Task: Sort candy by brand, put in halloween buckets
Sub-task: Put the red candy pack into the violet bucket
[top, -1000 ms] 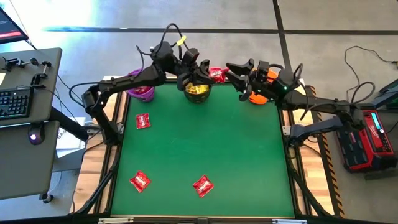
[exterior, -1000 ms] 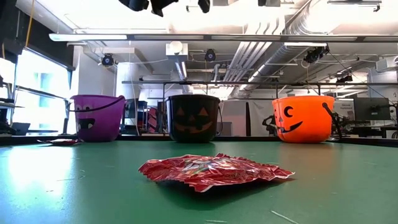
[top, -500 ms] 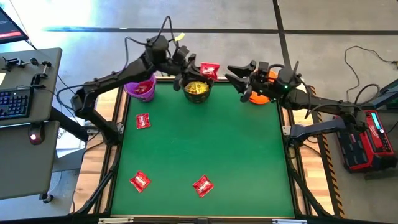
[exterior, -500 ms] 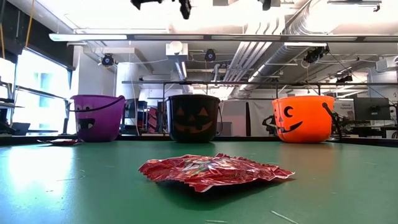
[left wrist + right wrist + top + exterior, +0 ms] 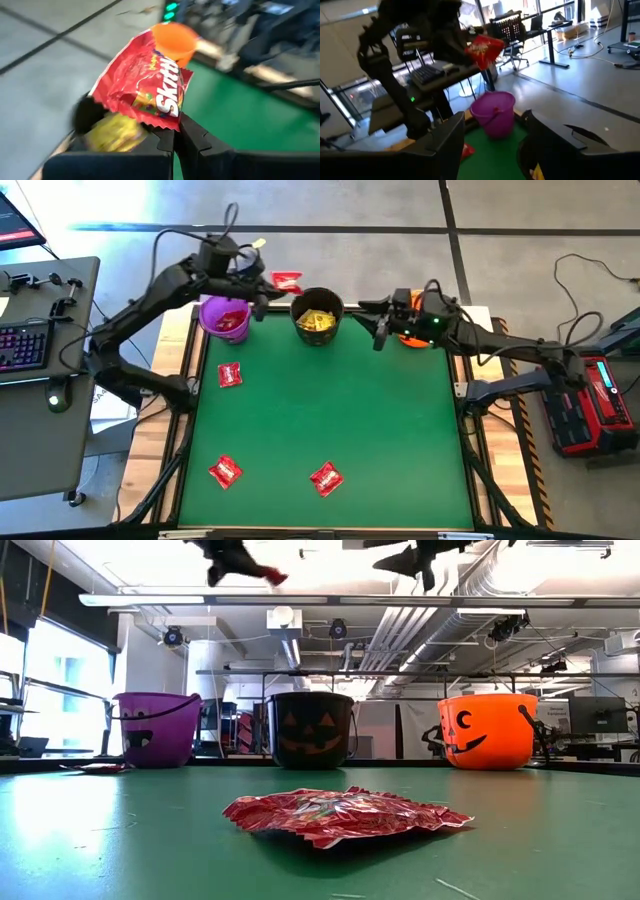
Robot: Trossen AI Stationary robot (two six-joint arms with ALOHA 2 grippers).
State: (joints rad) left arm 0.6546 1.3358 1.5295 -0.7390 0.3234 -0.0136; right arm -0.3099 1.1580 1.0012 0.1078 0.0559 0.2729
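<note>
High view: left hand (image 5: 268, 280) clamped on a red Skittles packet (image 5: 287, 281), held aloft between the purple bucket (image 5: 224, 319) and black bucket (image 5: 318, 315), presumably for dropping with its own brand; right hand (image 5: 379, 323), fingers apart and empty, waits by the orange bucket (image 5: 412, 335); three red packets (image 5: 230, 375) lie unsorted on the green table (image 5: 330, 410). Left wrist view: packet (image 5: 142, 82) pinched at its lower edge between closed fingers (image 5: 165, 140). Right wrist view: the purple bucket (image 5: 494, 113) stands below the raised packet (image 5: 483, 49).

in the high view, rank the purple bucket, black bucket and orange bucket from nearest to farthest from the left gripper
The left gripper, shut on a red packet, hangs over the far edge.
1. Purple bucket and black bucket, one on either side of it, too close to call.
2. Orange bucket, far right corner, partly under the right arm.
</note>
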